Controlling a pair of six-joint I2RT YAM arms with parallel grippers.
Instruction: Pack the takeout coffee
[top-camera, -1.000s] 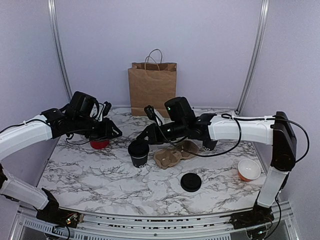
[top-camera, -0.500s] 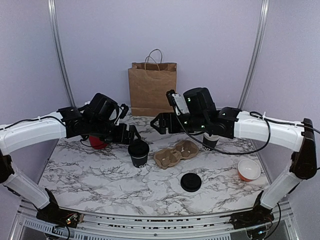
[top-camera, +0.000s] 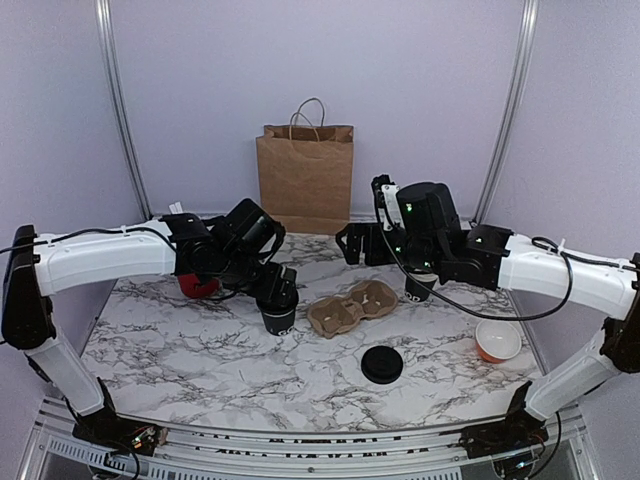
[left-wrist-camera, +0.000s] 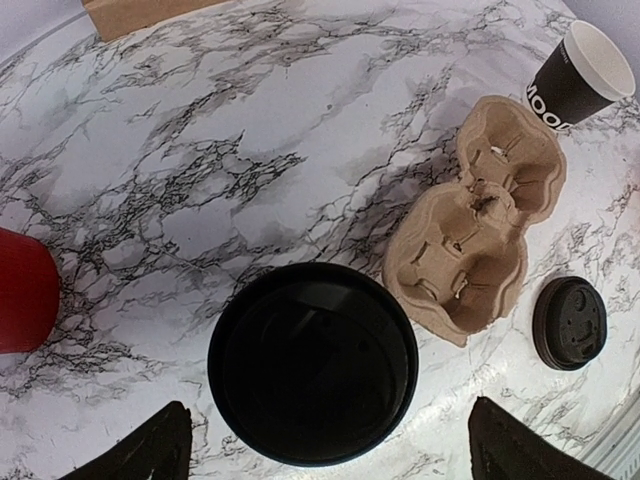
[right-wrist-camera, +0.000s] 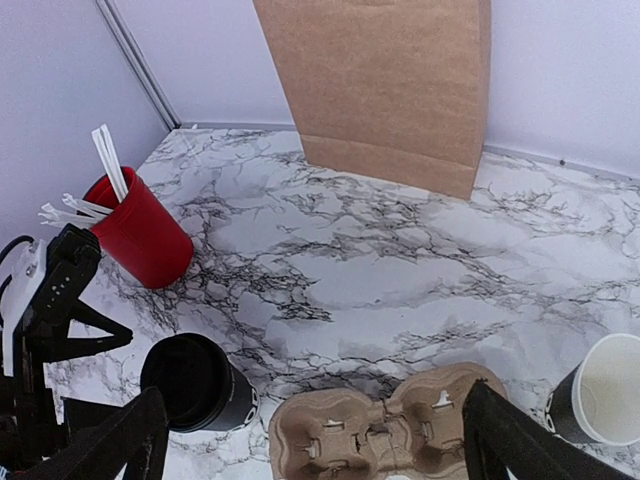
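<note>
The left gripper (left-wrist-camera: 325, 403), jaws wide and empty, hangs over the all-black cup (left-wrist-camera: 312, 362) standing upright on the table (left-wrist-camera: 250, 120) between red holder (left-wrist-camera: 22, 300) and cardboard carrier (left-wrist-camera: 480, 215), so it should centre, descend and squeeze gently, while the right gripper (right-wrist-camera: 312, 392), equally wide and empty, should keep clear.

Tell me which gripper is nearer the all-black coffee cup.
Left. The left gripper hangs directly above the black cup, jaws open wide. The right gripper, also open, sits farther back toward the paper bag, beyond the cardboard carrier.
</note>
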